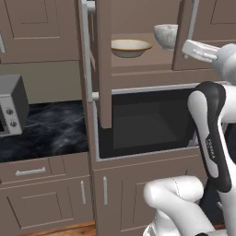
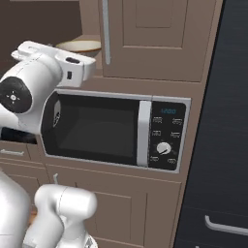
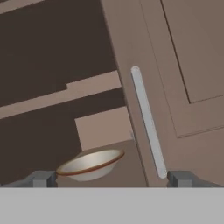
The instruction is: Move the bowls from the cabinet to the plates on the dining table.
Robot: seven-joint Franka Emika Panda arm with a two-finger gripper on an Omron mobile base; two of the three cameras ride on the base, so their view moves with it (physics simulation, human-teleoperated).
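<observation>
Bowls: the cream bowl (image 1: 131,47) and marbled bowl (image 1: 166,36) sit on the open cabinet (image 1: 138,62) shelf. The end effector (image 3: 111,178) hovers near the right cabinet door's handle, jaws wide, empty. It should advance level, straddling the handle before closing.
</observation>
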